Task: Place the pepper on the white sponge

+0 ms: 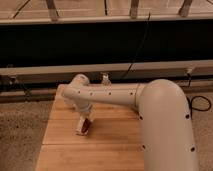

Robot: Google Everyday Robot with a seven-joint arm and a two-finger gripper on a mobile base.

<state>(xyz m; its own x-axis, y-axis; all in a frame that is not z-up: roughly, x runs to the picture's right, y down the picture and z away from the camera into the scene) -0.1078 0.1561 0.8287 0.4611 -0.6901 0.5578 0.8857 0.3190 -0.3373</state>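
The white sponge [80, 125] lies on the wooden table [115, 145], left of the middle. The dark red pepper [88, 126] is held in my gripper over the sponge's right side, partly covered from above. My gripper [84, 116] points down from the end of the white arm [120, 95] and is directly over the sponge, holding the pepper. The gripper's body hides the tops of both.
The big white arm shell [167, 130] fills the right side of the view. A black rail and barrier [100, 45] runs behind the table. A speckled floor [22, 130] lies off the table's left edge. A cable [200, 105] lies at right.
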